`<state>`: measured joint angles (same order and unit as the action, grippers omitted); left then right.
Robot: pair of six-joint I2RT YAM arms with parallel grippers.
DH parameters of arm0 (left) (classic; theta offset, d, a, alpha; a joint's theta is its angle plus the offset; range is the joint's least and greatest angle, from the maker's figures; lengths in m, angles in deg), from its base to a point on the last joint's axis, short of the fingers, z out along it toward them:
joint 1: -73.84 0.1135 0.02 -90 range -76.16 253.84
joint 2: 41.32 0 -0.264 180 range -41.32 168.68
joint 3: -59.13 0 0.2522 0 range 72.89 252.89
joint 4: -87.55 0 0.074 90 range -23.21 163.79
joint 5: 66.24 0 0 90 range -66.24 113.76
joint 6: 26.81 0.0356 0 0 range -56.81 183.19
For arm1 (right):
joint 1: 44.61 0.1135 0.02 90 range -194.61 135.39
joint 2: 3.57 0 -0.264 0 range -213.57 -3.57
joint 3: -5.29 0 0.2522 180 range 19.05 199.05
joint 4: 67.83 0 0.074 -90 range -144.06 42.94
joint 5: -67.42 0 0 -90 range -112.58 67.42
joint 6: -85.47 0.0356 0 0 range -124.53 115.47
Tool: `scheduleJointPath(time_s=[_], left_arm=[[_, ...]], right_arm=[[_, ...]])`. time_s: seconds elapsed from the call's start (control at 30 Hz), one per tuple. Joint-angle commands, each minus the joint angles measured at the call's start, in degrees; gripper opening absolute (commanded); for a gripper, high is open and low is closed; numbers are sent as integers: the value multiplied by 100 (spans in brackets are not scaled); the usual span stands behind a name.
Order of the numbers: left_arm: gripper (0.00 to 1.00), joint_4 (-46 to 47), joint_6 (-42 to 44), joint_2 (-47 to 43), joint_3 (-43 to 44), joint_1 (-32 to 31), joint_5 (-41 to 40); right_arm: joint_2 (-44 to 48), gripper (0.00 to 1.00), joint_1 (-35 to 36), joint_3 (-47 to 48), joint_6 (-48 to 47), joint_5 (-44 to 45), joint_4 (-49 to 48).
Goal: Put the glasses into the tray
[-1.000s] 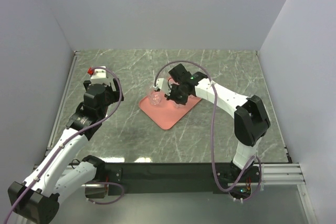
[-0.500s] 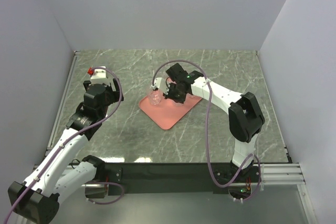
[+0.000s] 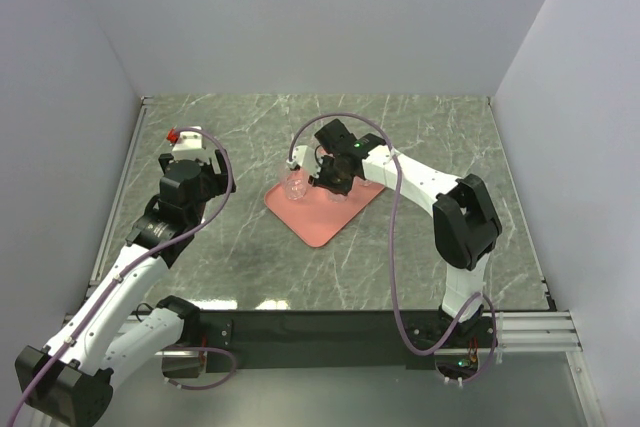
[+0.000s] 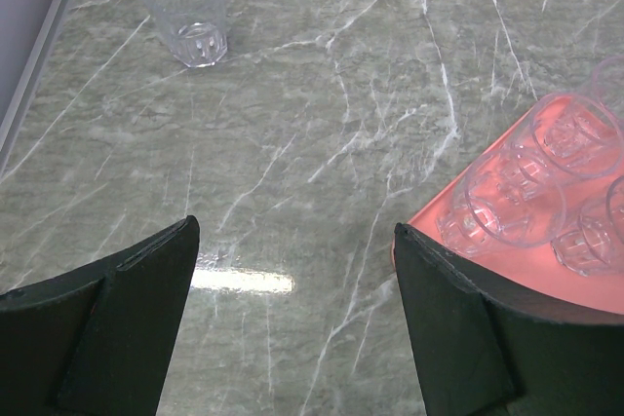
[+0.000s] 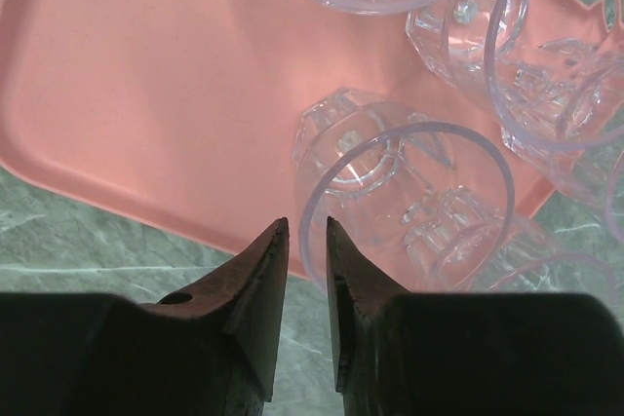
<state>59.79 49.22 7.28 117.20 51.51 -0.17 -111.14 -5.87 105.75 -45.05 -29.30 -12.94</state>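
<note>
The salmon-pink tray [image 3: 318, 219] lies mid-table with several clear glasses [image 3: 296, 185] standing on it. My right gripper [image 3: 322, 179] hovers over the tray's far part. In the right wrist view its jaws [image 5: 307, 223] stand slightly open, straddling the rim of an upright glass [image 5: 409, 204] at the tray's [image 5: 146, 75] edge. More glasses [image 5: 546, 46] crowd beside it. My left gripper [image 4: 294, 226] is wide open over bare table, holding nothing. A lone glass [image 4: 187, 12] stands on the table far ahead of it, and the tray's corner [image 4: 417, 225] with glasses [image 4: 512, 197] is to its right.
The green marble table is walled on the left, back and right. A metal rail [image 3: 128, 172] runs along the left edge near my left gripper [image 3: 188, 152]. A purple cable [image 3: 340, 119] loops over the right arm.
The right arm has shifted a little to the left over the tray. Its jaws, shut a second ago, have parted slightly round the glass rim. The left arm is still.
</note>
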Motion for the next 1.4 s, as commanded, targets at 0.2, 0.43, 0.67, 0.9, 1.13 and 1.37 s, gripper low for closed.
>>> scheduleJointPath(time_s=[0.2,0.43,0.67,0.9,1.13,1.37], left_arm=[[88,293,106,0,-19,0,-130],[90,292,88,62,-37,0,-183],[94,354,1,132,-90,0,-279],[96,266,-228,317,-20,97,-306],[99,240,-685,703,200,790,659],[99,319,-1343,1265,455,1782,1854]], right_arm=[[789,31,11,190,105,-48,-96],[1519,32,-7,-302,43,-312,-78],[2415,32,-393,-1101,43,-619,-183],[3522,33,-1465,-1760,307,-1365,-385],[4551,40,-2669,-2771,614,-2183,-772],[5149,47,-3417,-3431,834,-2974,-1054]])
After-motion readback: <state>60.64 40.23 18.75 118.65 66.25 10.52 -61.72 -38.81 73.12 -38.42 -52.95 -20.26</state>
